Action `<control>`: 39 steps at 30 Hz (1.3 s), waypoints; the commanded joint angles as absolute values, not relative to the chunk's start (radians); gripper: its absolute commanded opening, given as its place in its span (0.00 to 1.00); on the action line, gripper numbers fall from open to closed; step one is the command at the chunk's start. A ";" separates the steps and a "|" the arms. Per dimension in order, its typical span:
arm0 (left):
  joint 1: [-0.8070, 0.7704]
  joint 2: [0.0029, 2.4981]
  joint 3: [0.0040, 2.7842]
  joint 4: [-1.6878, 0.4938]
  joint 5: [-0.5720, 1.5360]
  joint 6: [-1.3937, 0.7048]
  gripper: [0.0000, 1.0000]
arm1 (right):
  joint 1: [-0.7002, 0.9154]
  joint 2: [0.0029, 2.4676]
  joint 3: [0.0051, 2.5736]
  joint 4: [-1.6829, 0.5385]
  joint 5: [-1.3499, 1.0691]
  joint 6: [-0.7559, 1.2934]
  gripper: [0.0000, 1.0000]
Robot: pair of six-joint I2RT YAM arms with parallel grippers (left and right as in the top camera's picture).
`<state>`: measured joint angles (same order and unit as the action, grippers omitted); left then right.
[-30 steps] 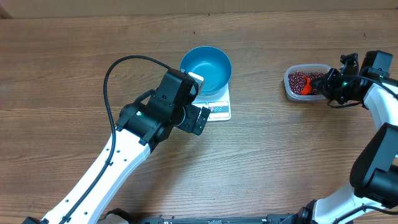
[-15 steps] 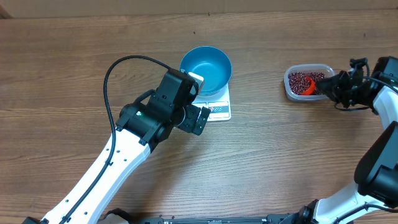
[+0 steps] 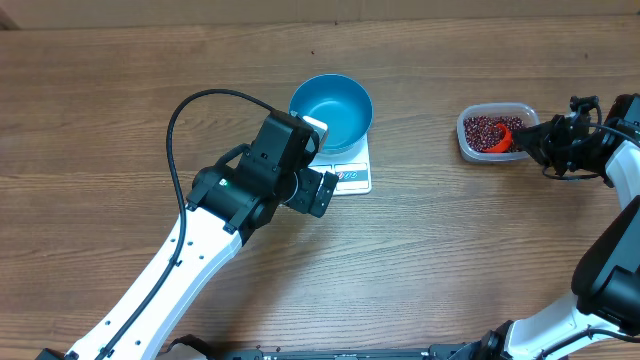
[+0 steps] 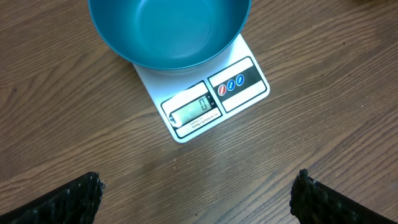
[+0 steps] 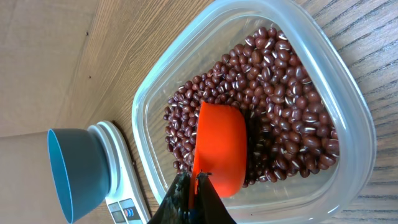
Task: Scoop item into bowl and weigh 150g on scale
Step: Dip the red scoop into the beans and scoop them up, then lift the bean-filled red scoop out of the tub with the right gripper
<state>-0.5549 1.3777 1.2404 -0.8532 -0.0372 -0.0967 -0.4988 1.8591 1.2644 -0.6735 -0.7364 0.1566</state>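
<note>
An empty blue bowl (image 3: pixel 331 112) (image 4: pixel 169 31) sits on the white scale (image 3: pixel 352 178) (image 4: pixel 211 102), whose display reads 0. My left gripper (image 3: pixel 320 162) (image 4: pixel 198 199) hovers open just in front of the scale with nothing between its fingers (image 4: pixel 78 199). The item, small dark red beans (image 3: pixel 482 128) (image 5: pixel 286 93), fills a clear plastic tub (image 3: pixel 466 143) (image 5: pixel 348 93) at the right. My right gripper (image 3: pixel 530 142) (image 5: pixel 194 186) is shut on the handle of an orange scoop (image 3: pixel 502 138) (image 5: pixel 221 146), whose cup lies tilted among the beans. The bowl (image 5: pixel 74 171) and scale (image 5: pixel 121 174) also show in the right wrist view.
The wooden table (image 3: pixel 450 250) carries nothing else that I can see. A black cable (image 3: pixel 185 110) loops above my left arm. A light wall strip (image 3: pixel 300 10) runs along the table's far edge.
My right gripper has drifted a little to the right, and the orange scoop has shifted with it inside the tub. The left arm, bowl and scale have not moved.
</note>
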 commanded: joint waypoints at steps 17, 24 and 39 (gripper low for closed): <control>-0.557 1.382 1.253 -0.853 -0.033 -0.074 1.00 | -0.501 1.864 1.274 -0.663 -0.765 0.156 0.04; -0.557 1.382 1.253 -0.853 -0.033 -0.074 1.00 | -0.514 1.864 1.274 -0.655 -0.767 0.152 0.04; -0.557 1.382 1.253 -0.853 -0.033 -0.074 1.00 | -0.655 1.864 1.274 -0.640 -1.077 0.100 0.04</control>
<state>-0.5549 1.3777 1.2404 -0.8532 -0.0368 -0.0967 -0.6407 1.8591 1.2644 -0.6445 -0.9756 0.1215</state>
